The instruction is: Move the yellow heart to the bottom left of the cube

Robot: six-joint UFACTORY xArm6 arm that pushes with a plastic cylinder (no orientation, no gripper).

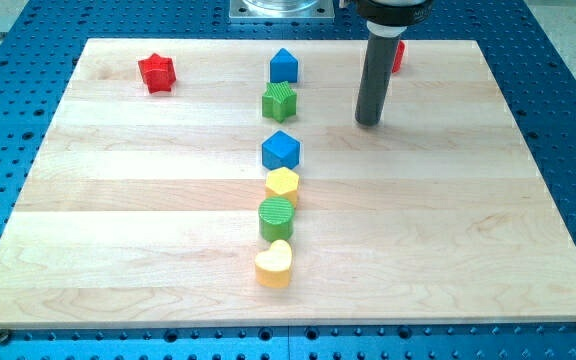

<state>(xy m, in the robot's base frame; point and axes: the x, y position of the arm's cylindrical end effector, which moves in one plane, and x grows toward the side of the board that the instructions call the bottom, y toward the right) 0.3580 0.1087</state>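
Standing upright near the view's top right, the dark rod (370, 85) put my tip (368, 122) on the bench (118, 220), well apart from the blocks; no jaws existed to report. The yellow heart (274, 264) sat lowest in the central column, just below the green cylinder (277, 216), yellow hexagon (282, 184) and blue cube (281, 150). No legible writing.

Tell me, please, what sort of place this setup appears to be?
Probably a robotics lab bench: a wooden board lies on a blue perforated table, my tip rests on it right of the green star, and small blocks like the yellow heart are scattered about.
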